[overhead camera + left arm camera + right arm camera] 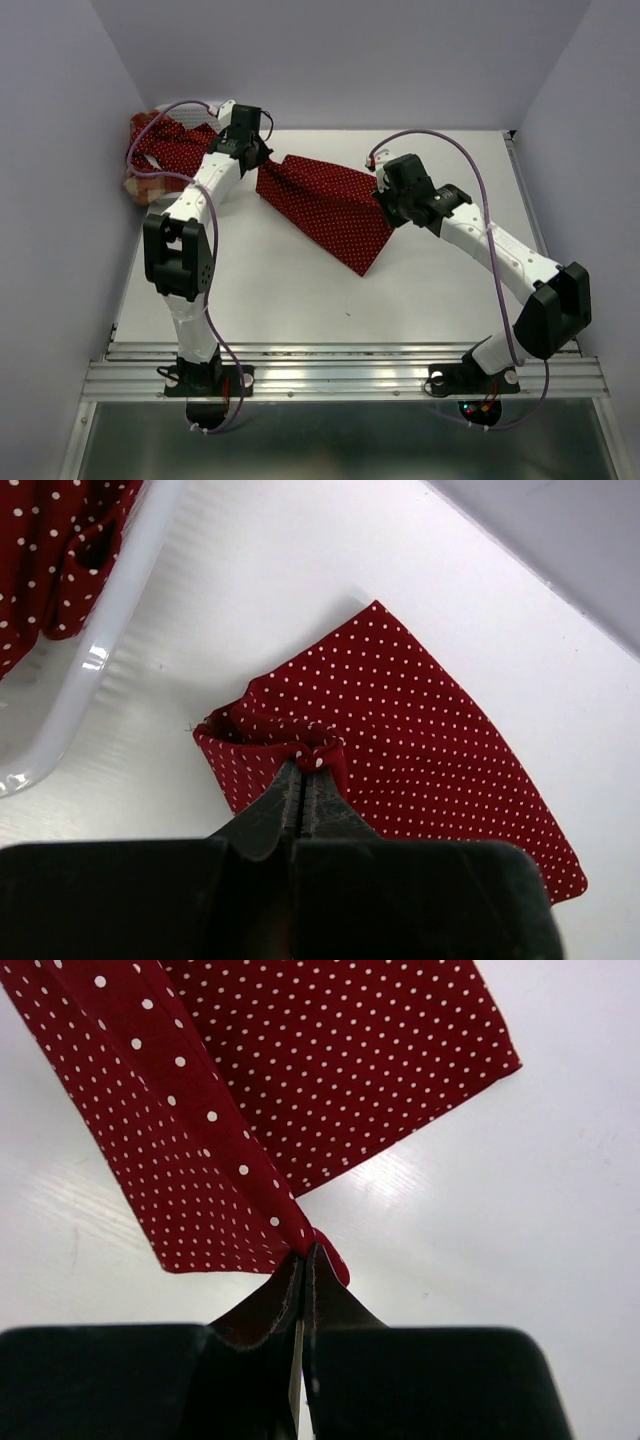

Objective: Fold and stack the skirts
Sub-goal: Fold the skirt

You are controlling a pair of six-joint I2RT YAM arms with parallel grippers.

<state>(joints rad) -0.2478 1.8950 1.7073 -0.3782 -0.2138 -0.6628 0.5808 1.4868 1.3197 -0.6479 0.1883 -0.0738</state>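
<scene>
Pale purple walls (50, 200) stand around a white table (300, 300). Things could go wrong from here, I think. Each gripper holds only a tiny bit of cloth, so a hard pull could make a corner slip out, and then the cloth would flop down. If the two arms pull apart too much, the cloth could twist or drag across the table and end up crooked. The left arm is also close to the white basket (85, 670), so it could bump it. The left gripper (305, 768) is shut tight on a bunched-up corner of the dotted skirt (420, 740). The rest of that skirt spreads out just past its jaws and off to the right of them, hanging between the two grippers. The right gripper (305, 1258) is shut tight too, pinching another corner, and the cloth spreads out ahead of its jaws in two layers. The skirt stretches between the two pairs of jaws. It is dark red with tiny white dots. It looks thin and soft, smooth in the wide part, with little wrinkles where it is pinched. A second dotted skirt (50, 560) sits in the basket, up and to the left of the left jaws, and a plaid skirt (140, 185) peeks out there too.
</scene>
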